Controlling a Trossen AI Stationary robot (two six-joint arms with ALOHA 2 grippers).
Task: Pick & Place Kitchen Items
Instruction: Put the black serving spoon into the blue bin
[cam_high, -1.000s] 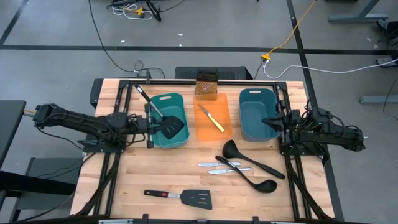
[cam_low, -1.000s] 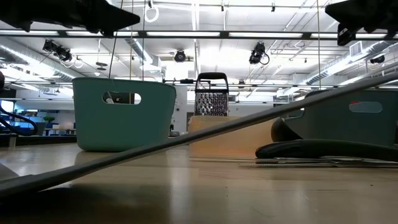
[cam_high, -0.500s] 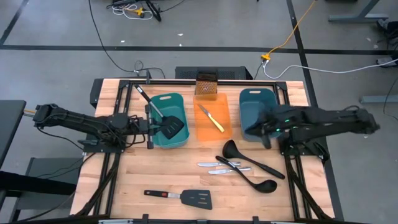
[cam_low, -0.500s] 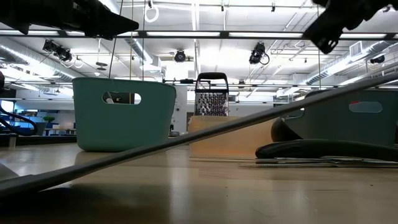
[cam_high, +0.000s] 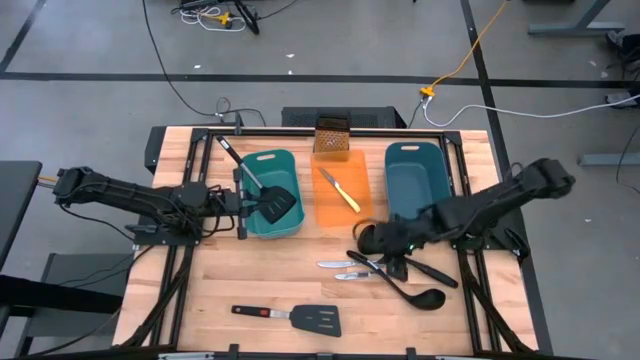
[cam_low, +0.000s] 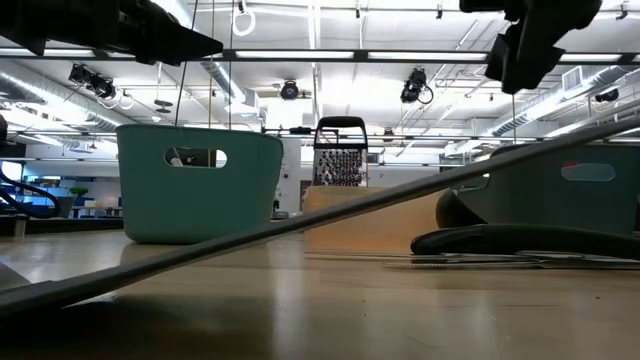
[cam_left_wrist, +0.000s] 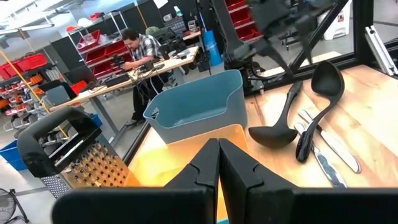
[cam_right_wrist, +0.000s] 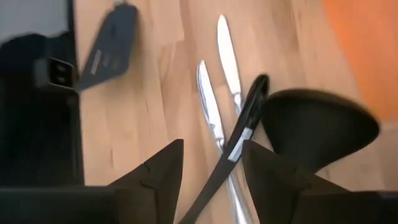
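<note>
Ladles (cam_high: 405, 270), two, black, lie side by side on table (cam_high: 200, 290) centre-right, over two silver table knives (cam_high: 350, 268). Right gripper (cam_high: 398, 252) hovers directly above ladle handles, fingers spread, empty. Best approach: descend straight, straddle one ladle handle (cam_right_wrist: 239, 140) only, avoid knives beneath, then close. Left gripper (cam_high: 243, 200) waits beside left teal tub (cam_high: 250, 225), fingers pressed together.
</note>
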